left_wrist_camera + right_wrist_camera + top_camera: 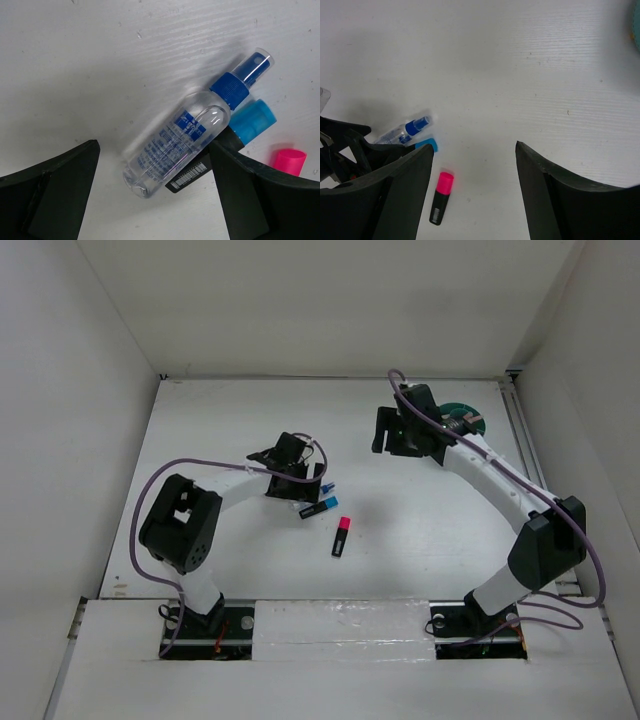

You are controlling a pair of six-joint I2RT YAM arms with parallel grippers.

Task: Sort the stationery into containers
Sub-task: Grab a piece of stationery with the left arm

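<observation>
White walls box in a flat white table (250,420), with both arm bases at its near edge. Three pieces of stationery lie loose on the table, left of centre. A clear plastic spray tube with a blue cap (175,142) touches a black highlighter with a blue cap (251,120) along one side. A black highlighter with a pink cap (341,537) lies just beside the pair, nearer the bases. The round teal plastic cup (470,418) stands well apart from them at the right rear of the table, half hidden behind the right arm (what it holds cannot be made out from any view).

The left gripper (155,165) hangs low over the clear tube. Its jaws are wide apart, one finger on each side of the tube and neither touching it. The finger on the right of the wrist view sits over the body of the blue-capped highlighter. The right gripper (474,155) hovers near the cup, jaws apart, with only bare table between them.

As a judgement, the sort looks well advanced but not finished. No other loose items show on the table, so these three seem to be what is left, and each must go across to the cup. The step in hand looks like a grasp of the clear tube, with the neighbouring highlighter close enough to be caught or nudged.
</observation>
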